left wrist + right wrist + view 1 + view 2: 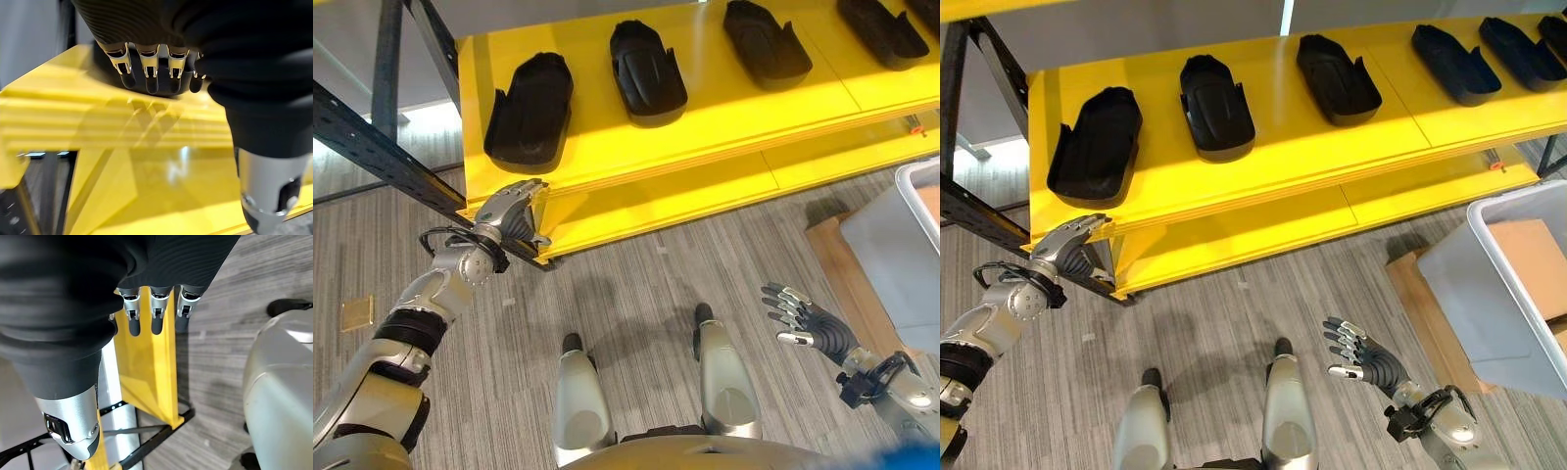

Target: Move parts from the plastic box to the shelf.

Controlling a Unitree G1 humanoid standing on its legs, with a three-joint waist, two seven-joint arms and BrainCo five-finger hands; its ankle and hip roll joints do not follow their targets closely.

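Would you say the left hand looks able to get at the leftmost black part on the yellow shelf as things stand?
Probably yes: the left hand is open at the shelf front edge just below the leftmost black part, with nothing between them.

Floor (pixel 636 284): grey striped carpet throughout, with one small brass plate (pixel 356 312) set flush. A pale wall (pixel 1165 24) stands behind. Daylight falls across the floor at the far left, beyond a dark perforated steel upright (pixel 372 152).
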